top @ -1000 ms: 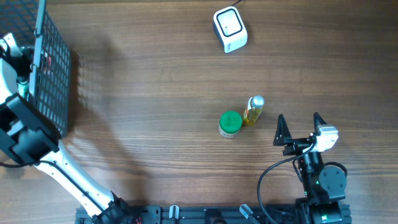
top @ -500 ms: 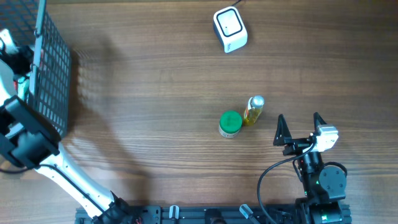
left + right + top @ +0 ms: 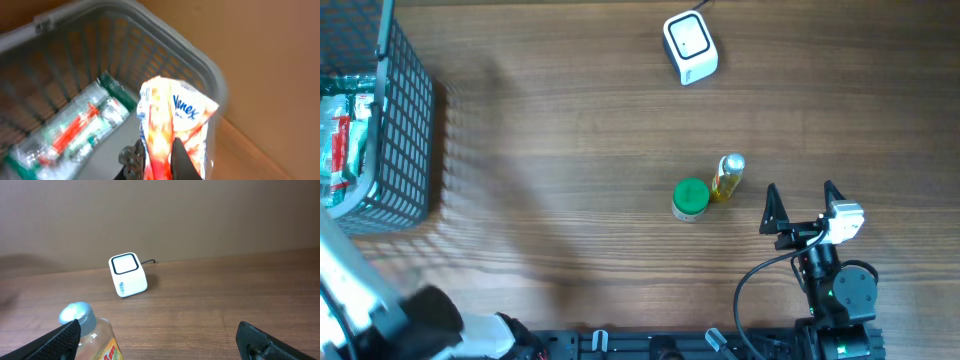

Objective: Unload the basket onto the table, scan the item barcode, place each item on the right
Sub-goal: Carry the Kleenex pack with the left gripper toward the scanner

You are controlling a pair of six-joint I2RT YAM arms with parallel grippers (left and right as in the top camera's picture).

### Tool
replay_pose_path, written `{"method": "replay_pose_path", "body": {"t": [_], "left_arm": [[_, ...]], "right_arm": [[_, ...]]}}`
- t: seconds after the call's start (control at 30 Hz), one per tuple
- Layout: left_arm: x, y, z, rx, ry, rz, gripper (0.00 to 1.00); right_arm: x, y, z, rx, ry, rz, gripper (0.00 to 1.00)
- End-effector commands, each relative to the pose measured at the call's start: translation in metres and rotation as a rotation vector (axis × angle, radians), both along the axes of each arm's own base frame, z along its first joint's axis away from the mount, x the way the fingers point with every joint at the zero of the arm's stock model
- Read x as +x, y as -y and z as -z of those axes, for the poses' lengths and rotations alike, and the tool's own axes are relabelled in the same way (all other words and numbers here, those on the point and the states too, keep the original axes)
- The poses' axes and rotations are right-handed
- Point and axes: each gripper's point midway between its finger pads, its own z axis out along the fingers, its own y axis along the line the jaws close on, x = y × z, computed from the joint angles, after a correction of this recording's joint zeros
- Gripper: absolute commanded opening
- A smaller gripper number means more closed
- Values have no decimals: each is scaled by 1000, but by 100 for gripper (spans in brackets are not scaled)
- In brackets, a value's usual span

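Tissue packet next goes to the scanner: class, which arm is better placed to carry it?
Left: its gripper is shut on the tissue packet above the basket; the right gripper sits open and empty.

An orange-and-white tissue packet (image 3: pixel 172 122) stands upright, lower centre of the left wrist view; the white scanner (image 3: pixel 690 46) sits top-centre overhead.

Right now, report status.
Left fingers shut on tissue pack, above basket. Right fingers open, empty. Scanner unobstructed; bottle and jar sit mid-table.
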Motion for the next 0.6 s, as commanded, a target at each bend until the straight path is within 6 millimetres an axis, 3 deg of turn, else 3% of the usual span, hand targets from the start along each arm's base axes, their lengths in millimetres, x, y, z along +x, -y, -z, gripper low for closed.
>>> {"method": "replay_pose_path", "body": {"t": [0.0, 0.03, 0.13, 0.33, 0.37, 0.5, 0.57], "left_arm": [[-12, 66, -10, -93, -8, 61, 4], [-18, 106, -5, -126, -56, 148, 4], [-22, 169, 8, -204, -132, 323, 4], [-29, 271, 58, -264, -331, 593, 4], [-30, 293, 79, -243, -386, 611, 4], [-32, 318, 123, -114, -475, 518, 4], [-36, 340, 152, -20, -496, 490, 4]], "right_arm": [[0, -1, 0, 14, 0, -10, 100], [0, -1, 0, 14, 0, -10, 100], [0, -2, 0, 14, 0, -10, 100], [0, -2, 0, 13, 0, -10, 100], [0, -1, 0, 13, 0, -10, 100], [0, -1, 0, 14, 0, -10, 100], [0, -2, 0, 13, 0, -10, 100]]}}
